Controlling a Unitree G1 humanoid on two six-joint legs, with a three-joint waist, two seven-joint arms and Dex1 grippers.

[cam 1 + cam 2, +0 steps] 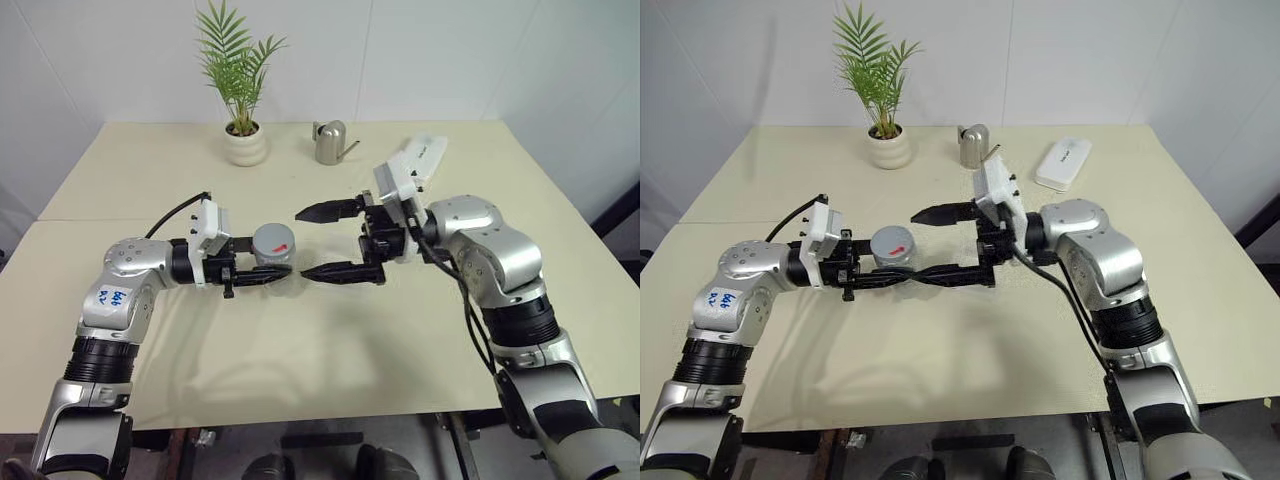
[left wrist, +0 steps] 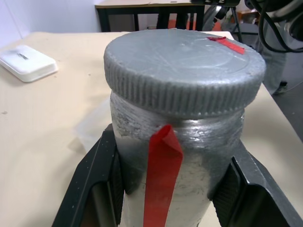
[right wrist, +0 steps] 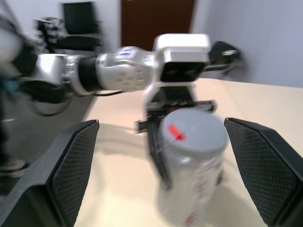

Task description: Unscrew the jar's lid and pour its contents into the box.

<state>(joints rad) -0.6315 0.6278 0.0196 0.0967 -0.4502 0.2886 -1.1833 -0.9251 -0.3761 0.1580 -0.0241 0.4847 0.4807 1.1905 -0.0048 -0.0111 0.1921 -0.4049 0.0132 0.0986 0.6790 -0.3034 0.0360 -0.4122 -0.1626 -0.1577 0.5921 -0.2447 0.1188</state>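
The jar (image 2: 189, 184), silvery with a red strip down its side, is held above the table with my left gripper (image 1: 258, 262) shut on its body. Its grey ribbed lid (image 1: 273, 241), marked with a small red patch, sits on top of it. My right gripper (image 1: 301, 243) stands open just to the right of the lid, level with it, one finger on the far side and one on the near side, touching nothing. A clear plastic shape that looks like the box (image 2: 92, 127) lies on the table below the jar. The contents are hidden inside the jar.
A potted palm (image 1: 245, 140) and a steel watering pot (image 1: 330, 143) stand at the back of the beige table (image 1: 300, 380). A flat white case (image 1: 1062, 163) lies at the back right. The table's front edge runs close below both arms.
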